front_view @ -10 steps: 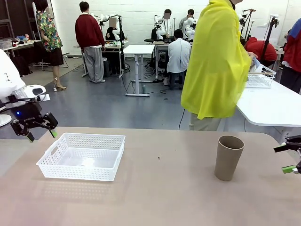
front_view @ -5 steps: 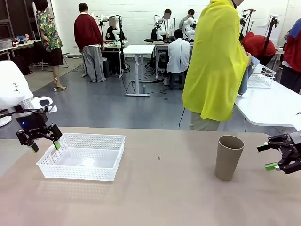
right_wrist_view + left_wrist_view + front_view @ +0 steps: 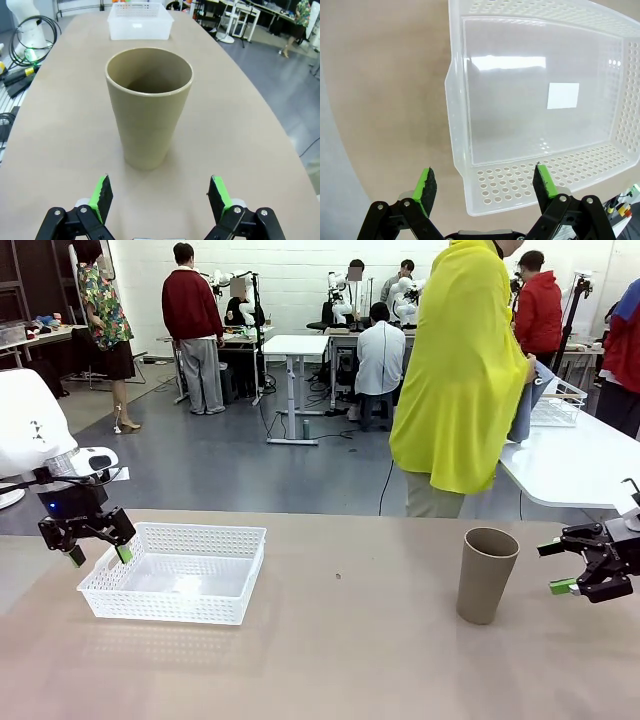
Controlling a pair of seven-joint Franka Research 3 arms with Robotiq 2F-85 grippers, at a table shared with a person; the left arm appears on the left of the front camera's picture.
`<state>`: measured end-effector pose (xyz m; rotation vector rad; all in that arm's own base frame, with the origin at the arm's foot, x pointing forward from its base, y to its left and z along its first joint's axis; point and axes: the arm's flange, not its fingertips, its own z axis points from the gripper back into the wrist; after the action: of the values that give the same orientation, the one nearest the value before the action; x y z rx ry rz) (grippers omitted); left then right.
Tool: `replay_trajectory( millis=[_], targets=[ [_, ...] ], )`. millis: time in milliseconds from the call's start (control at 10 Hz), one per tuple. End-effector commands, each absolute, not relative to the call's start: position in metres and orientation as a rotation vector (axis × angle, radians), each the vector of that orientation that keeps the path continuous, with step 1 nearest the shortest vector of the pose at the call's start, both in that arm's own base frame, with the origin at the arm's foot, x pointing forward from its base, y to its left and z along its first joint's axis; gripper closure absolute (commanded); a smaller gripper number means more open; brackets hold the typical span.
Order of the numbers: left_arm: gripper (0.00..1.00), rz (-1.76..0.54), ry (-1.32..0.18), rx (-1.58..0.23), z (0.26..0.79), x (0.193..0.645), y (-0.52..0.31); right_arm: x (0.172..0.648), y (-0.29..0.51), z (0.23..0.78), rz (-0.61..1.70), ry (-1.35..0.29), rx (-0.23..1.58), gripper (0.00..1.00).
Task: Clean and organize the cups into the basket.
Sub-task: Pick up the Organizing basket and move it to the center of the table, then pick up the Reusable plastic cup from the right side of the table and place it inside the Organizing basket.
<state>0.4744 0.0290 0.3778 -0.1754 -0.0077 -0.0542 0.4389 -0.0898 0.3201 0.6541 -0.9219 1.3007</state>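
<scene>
1. One tan-brown plastic cup (image 3: 487,575) stands upright, mouth up, on the table (image 3: 340,670). It is well to the right of the white lattice basket (image 3: 165,606), which has nothing in it.
2. From where I stand, the right gripper (image 3: 160,194) hangs just beside the cup, jaws spread wide and holding nothing. Its wrist view has the cup centred between the green pads (image 3: 102,194).
3. I take the step in hand to be the reach and grasp. The pads should come level on either side of the cup's body, about mid-height, before they close.
4. Close gently: rigid plastic walls will hardly dent, but a tall tapered cup tips easily if one pad touches first.
5. The left gripper (image 3: 100,556) hovers above the basket's left end, jaws also wide and empty. It should leave the basket's middle free for the drop.
</scene>
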Motion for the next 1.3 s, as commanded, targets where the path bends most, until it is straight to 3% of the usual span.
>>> replay_trajectory(
  millis=[0,300,500,900,1100,1200],
  targets=[
    [0.00,-0.044,0.006,-0.188,0.375,0.477,0.030,0.436,-0.090,0.322,1.319,-0.911,0.662,0.00],
    [0.00,-0.051,0.000,-0.176,0.374,0.475,0.030,0.438,-0.090,0.320,1.306,-0.917,0.655,0.00],
    [0.00,-0.046,-0.016,-0.175,0.369,0.486,0.035,0.450,-0.078,0.318,1.240,-0.920,0.920,0.00],
    [0.00,-0.118,-0.033,-0.120,0.367,0.485,0.029,0.468,-0.072,0.303,1.107,-0.912,0.940,0.00],
    [0.00,-0.128,-0.060,-0.127,0.365,0.483,0.025,0.481,-0.065,0.291,1.033,-0.952,0.808,0.00],
    [0.00,-0.099,-0.018,-0.142,0.369,0.485,0.029,0.464,-0.075,0.299,1.129,-0.905,0.936,0.00]
  ],
)
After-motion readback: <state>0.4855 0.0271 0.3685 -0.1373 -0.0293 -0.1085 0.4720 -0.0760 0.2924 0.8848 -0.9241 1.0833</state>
